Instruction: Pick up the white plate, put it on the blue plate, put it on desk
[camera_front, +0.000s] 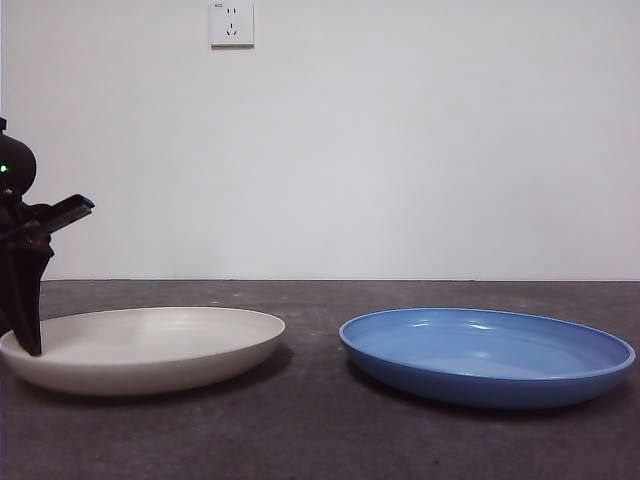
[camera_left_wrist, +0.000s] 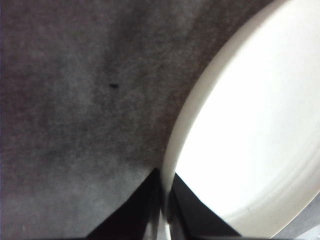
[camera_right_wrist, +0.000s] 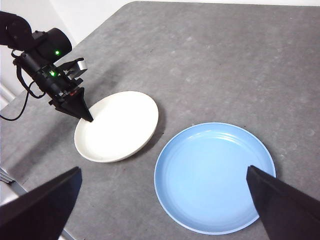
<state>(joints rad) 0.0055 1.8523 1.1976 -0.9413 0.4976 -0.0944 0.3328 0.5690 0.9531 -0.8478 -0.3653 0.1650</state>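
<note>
Left wrist view: left claw (camera_left_wrist: 163, 200) pinching white plate (camera_left_wrist: 250, 125) rim.

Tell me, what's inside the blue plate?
Nothing shows inside the blue plate: only its bare glossy bottom with faint rings. The desk under it is covered. The left tool grips the white plate's rim instead.

My left gripper (camera_front: 30, 345) comes down at the far left of the front view, its jaws pinched together on the rim of the white plate (camera_front: 150, 345), one jaw inside and one outside. Its wrist tilts, a green light glowing on the black housing above. My right gripper (camera_right_wrist: 165, 210) hangs high, jaws spread wide at the bottom corners of its own view, holding nothing.
</note>
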